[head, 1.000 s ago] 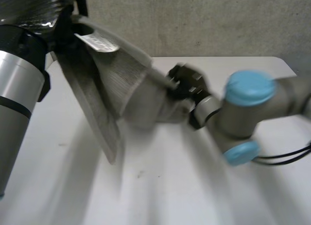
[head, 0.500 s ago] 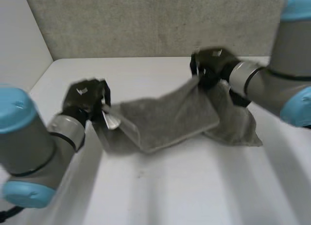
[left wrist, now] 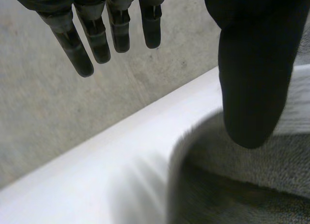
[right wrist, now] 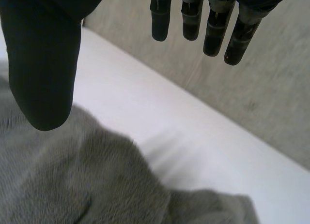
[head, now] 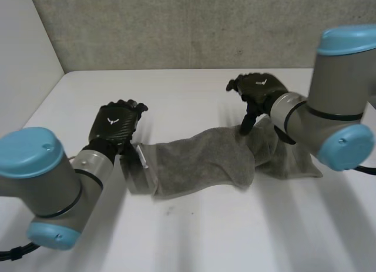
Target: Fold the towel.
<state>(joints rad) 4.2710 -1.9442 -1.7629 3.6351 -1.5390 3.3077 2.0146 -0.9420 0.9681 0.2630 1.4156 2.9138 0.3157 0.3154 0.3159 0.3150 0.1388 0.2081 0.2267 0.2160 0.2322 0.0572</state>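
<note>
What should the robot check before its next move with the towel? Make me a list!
1. Is the left hand open and holding nothing? Ok, its fingers are straight.
2. Is the right hand open and holding nothing? Ok, its fingers are straight too.
3. Is the fluffy grey towel lying flat and smooth? Not ok, it is bunched and wrinkled.
4. Is the towel all on the white table? Ok.
5. Are the towel's corners easy to find? Cannot tell, the folds hide them.
</note>
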